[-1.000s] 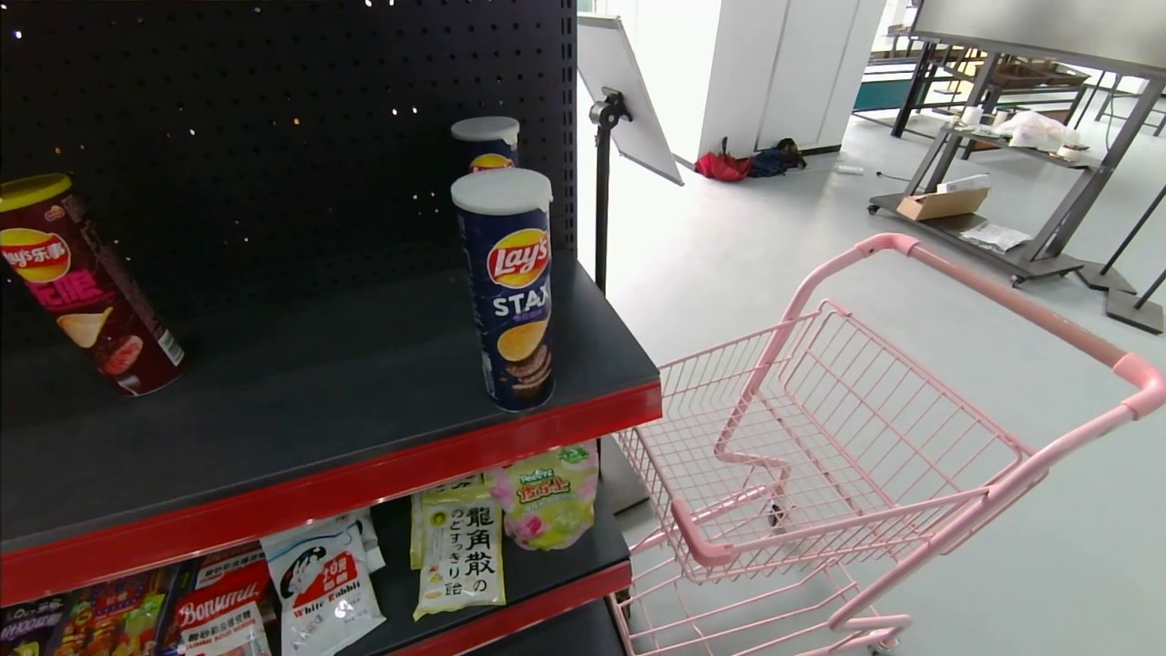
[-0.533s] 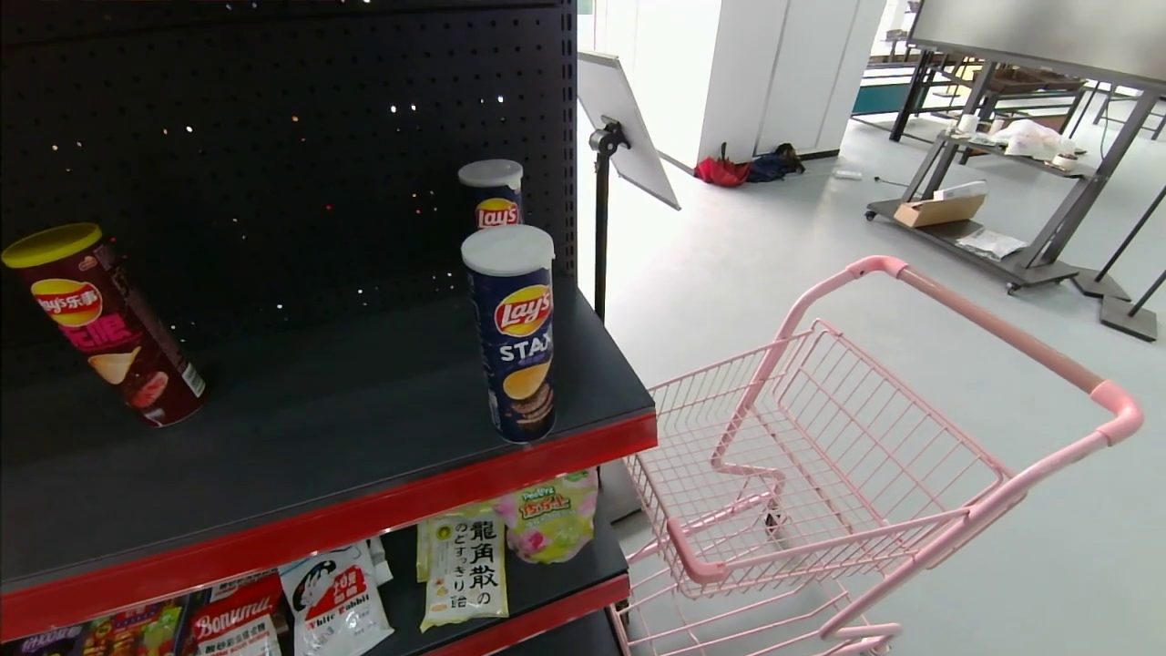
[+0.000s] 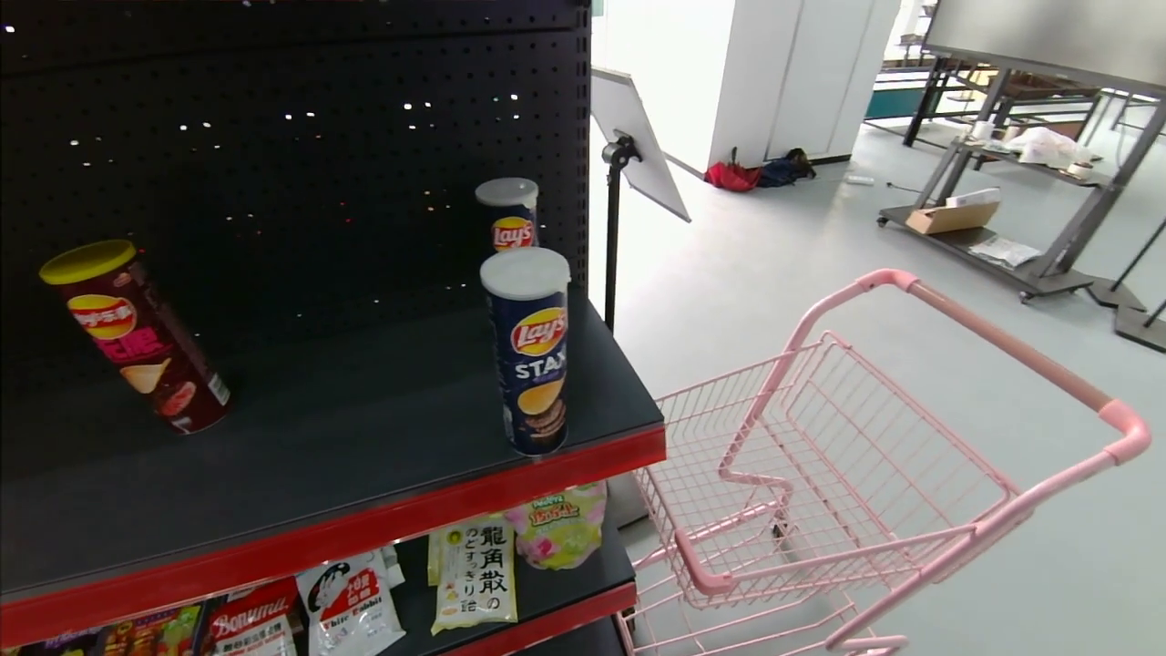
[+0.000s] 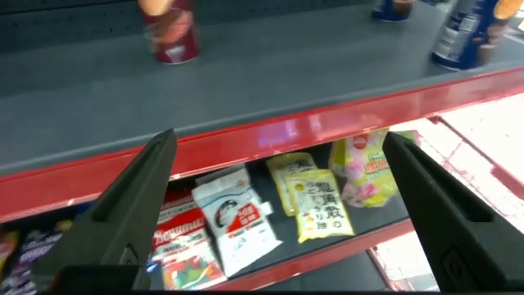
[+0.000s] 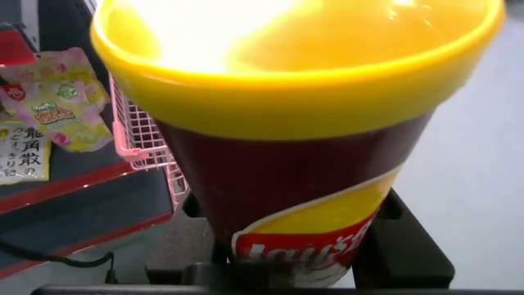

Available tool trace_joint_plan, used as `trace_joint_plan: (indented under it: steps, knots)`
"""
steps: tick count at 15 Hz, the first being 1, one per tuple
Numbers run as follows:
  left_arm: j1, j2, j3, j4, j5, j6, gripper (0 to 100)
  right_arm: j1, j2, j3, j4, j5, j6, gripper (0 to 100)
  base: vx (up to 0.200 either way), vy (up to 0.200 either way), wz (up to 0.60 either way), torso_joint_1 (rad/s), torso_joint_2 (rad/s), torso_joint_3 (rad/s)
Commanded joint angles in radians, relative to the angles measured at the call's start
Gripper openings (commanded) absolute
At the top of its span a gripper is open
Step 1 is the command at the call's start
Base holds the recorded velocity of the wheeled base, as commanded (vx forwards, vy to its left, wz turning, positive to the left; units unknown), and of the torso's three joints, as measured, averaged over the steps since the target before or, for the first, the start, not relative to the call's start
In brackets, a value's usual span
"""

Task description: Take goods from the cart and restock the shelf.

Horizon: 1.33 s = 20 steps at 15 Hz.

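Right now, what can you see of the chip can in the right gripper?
The chip can is a dark red tube with a yellow lid and a red-and-yellow logo on its side. The right gripper holds it near its lower end, black fingers pressed on either side, lid end toward the wrist camera. Behind it is the wire basket of the pink cart.

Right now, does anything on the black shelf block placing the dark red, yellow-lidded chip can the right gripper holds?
Nothing visible blocks the dark red chip can. The black shelf's middle lies bare between a second such can on the left and a blue, white-lidded can at the front right, another blue can behind it.
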Motion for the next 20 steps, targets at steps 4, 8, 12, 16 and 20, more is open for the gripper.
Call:
trace_joint_plan:
  steps: [4, 8, 12, 16, 20]
  knots:
    - [0.0, 0.001, 0.0, 0.0, 0.001, 0.0, 100, 0.001, 0.001, 0.011, 0.0, 0.002, 0.0, 0, 0.0, 0.0, 0.6, 0.01, 0.0, 0.0]
    - [0.0, 0.001, 0.0, 0.0, 0.001, 0.0, 100, 0.001, -0.021, 0.026, 0.0, 0.006, 0.003, 0, 0.0, 0.0, 0.3, 0.002, 0.0, 0.001]
    - [0.0, 0.001, 0.0, 0.0, 0.001, 0.0, 100, 0.008, -0.185, 0.131, -0.078, 0.085, 0.01, 0, 0.0, 0.0, 0.0, 0.0, 0.0, 0.0]
    - [0.0, 0.001, 0.0, -0.001, -0.001, 0.001, 100, 0.008, -0.295, 0.215, -0.112, 0.114, 0.006, 0, 0.0, 0.2, 0.0, -0.004, 0.0, 0.001]
    - [0.0, 0.001, 0.0, -0.001, -0.001, 0.001, 100, 0.008, -0.311, 0.23, -0.114, 0.117, 0.007, 0, 0.0, 0.2, 0.0, 0.004, 0.0, 0.001]
